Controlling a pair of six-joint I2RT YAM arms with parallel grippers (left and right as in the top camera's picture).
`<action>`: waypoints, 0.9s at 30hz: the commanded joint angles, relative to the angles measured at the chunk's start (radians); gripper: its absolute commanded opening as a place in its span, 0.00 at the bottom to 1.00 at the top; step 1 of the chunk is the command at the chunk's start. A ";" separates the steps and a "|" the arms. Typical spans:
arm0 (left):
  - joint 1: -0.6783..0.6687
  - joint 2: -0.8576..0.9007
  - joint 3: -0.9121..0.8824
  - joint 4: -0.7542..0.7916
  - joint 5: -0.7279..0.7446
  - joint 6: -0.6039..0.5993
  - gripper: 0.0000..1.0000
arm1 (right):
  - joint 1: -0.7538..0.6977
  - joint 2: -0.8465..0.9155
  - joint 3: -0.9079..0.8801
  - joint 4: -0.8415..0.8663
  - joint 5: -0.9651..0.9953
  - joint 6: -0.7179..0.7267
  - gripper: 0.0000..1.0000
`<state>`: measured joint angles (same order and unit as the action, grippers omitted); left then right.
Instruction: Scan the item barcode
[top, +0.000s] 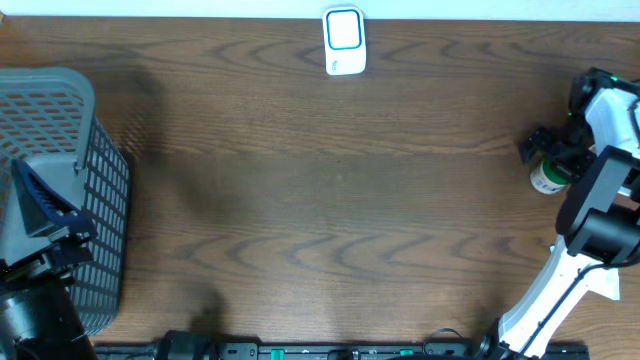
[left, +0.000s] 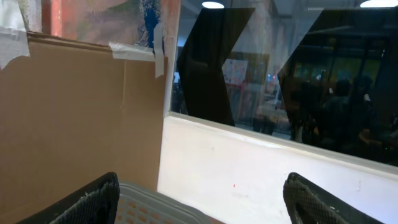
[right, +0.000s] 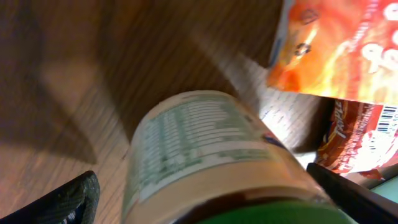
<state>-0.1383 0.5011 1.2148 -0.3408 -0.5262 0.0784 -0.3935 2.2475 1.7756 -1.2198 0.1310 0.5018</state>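
**A:** Right gripper (right: 202, 180) has its fingers flung wide, and the bottle (right: 199, 143) sits right between them, green cap end nearest the wrist!

**B:** Is it pinching it?

**A:** No, bare table shows between one finger and the label. Whether the other finger touches, I can't tell.

**B:** And the left gripper (left: 202, 193)?

**A:** Spread wide too, with the grey basket (left: 143, 202) rim just beneath it.

**B:** Scanner (top: 344, 40)?

**A:** White, at the table's far edge, well apart from both grippers. Snack packets (right: 348, 50) lie just beyond the bottle.
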 joint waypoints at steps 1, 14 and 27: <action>0.004 -0.007 -0.005 -0.010 0.002 -0.005 0.84 | -0.007 -0.078 0.059 -0.035 -0.036 -0.017 0.99; 0.004 -0.010 -0.005 -0.039 0.002 -0.004 0.84 | 0.048 -0.745 0.271 -0.337 -0.079 -0.075 0.99; 0.043 -0.268 -0.025 -0.116 0.134 -0.008 0.84 | 0.136 -1.479 0.186 -0.279 -0.125 -0.256 0.99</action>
<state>-0.1246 0.3038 1.2091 -0.4561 -0.4534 0.0753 -0.2810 0.8108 1.9881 -1.4994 0.0395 0.3202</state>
